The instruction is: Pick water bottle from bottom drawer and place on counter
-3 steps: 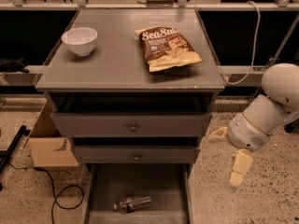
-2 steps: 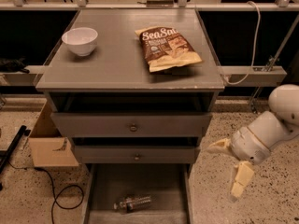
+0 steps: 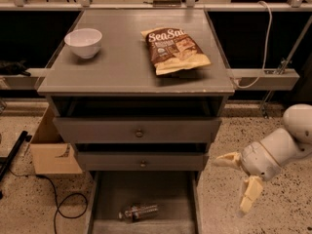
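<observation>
Fingers (image 3: 251,194): spread open, holding nothing, low at the right of the cabinet, outside the drawer.
Bottle (image 3: 139,212): lying on its side on the floor of the open drawer (image 3: 146,189), to the left of the fingers and a little lower, well apart from them.
Surface (image 3: 122,67): up and to the left of the fingers.
Handling: probably light, thin-walled and crinkly, so it should dent under a hard squeeze. It looks smooth and round, likely to roll or slip.
Hold: across the mid-body near the label, closing gently.
</observation>
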`<move>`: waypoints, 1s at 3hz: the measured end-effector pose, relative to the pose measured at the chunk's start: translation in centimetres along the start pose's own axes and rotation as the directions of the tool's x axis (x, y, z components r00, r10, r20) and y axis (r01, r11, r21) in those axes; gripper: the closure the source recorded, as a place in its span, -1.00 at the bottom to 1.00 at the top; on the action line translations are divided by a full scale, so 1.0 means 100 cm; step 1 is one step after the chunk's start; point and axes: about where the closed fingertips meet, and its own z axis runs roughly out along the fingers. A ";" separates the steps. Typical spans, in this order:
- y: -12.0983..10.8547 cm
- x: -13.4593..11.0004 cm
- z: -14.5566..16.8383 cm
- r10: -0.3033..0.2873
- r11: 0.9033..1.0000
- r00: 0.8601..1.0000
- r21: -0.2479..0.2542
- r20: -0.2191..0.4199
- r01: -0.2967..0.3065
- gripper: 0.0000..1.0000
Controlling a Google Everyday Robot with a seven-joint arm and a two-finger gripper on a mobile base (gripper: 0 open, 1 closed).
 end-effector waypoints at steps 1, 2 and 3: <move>0.006 0.004 0.015 -0.037 0.999 0.995 0.043 0.094 0.033 -1.00; 0.014 0.004 0.027 -0.101 0.987 0.975 0.146 0.199 0.073 -1.00; 0.019 0.006 0.033 -0.132 0.971 0.971 0.222 0.198 0.086 -1.00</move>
